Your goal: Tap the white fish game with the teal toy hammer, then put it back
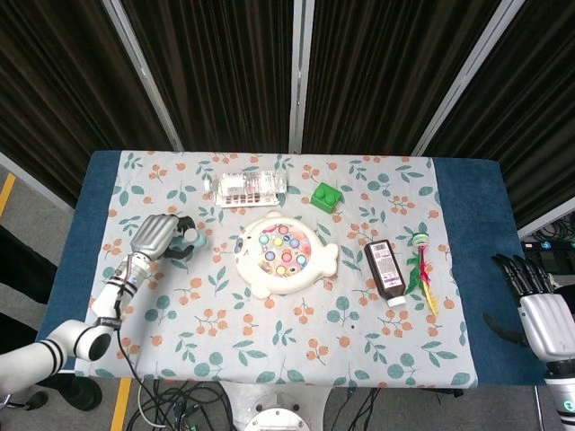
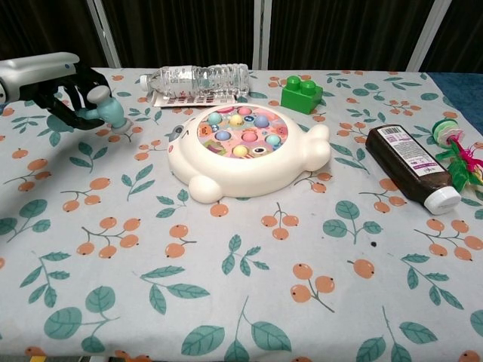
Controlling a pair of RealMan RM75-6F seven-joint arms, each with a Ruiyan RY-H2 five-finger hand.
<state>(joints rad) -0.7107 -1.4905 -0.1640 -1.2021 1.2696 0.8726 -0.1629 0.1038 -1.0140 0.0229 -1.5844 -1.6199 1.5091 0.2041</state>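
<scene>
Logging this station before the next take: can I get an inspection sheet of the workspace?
Surface: table under a leaf-and-berry cloth.
Job's things: white fish game at centre; teal toy hammer held off the cloth, left of it.
Clutter: water bottle, green block, brown bottle, feather toy.
Hands: left hand grips the hammer; right hand off the table's right edge, fingers apart.
Cables: bundle below the front edge.
Surroundings: dark curtains.

On my chest camera I see my left hand at the far left, dark fingers wrapped around the teal toy hammer. The white fish game sits mid-table to its right, apart from the hammer. Behind lie a clear bottle and green block; a brown bottle lies right.
</scene>
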